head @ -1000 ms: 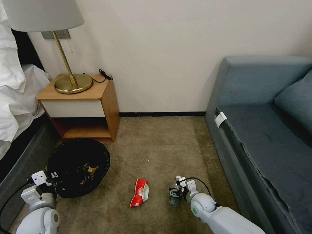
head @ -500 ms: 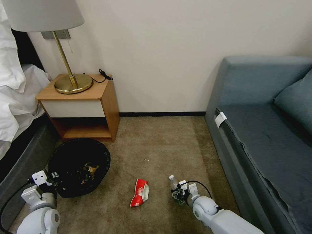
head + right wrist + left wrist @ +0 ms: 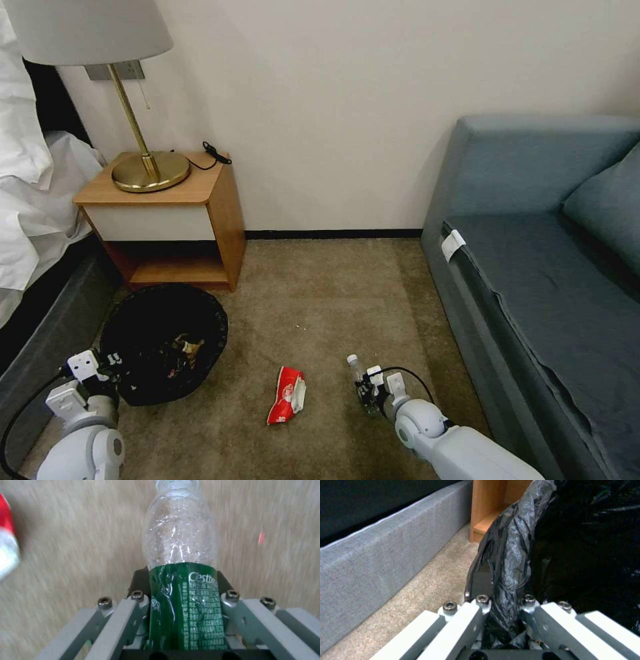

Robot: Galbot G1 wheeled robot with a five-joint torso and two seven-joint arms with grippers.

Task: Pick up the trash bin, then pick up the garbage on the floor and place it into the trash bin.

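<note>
My right gripper [image 3: 181,597] clasps one clear green-labelled plastic bottle [image 3: 181,562]; one crumpled red-white wrapper [image 3: 287,395] lies beside it; left gripper [image 3: 503,602] clenches the black-bagged round bin's [image 3: 163,340] rim.

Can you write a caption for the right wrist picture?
Right gripper clamped around a clear bottle with a green label, above the beige carpet.

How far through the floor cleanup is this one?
Done: some litter lies in the bin, whose bag rim the left gripper grips. In hand: the right gripper is shut on the bottle. Left: drop it in, then the red wrapper on the carpet.
</note>
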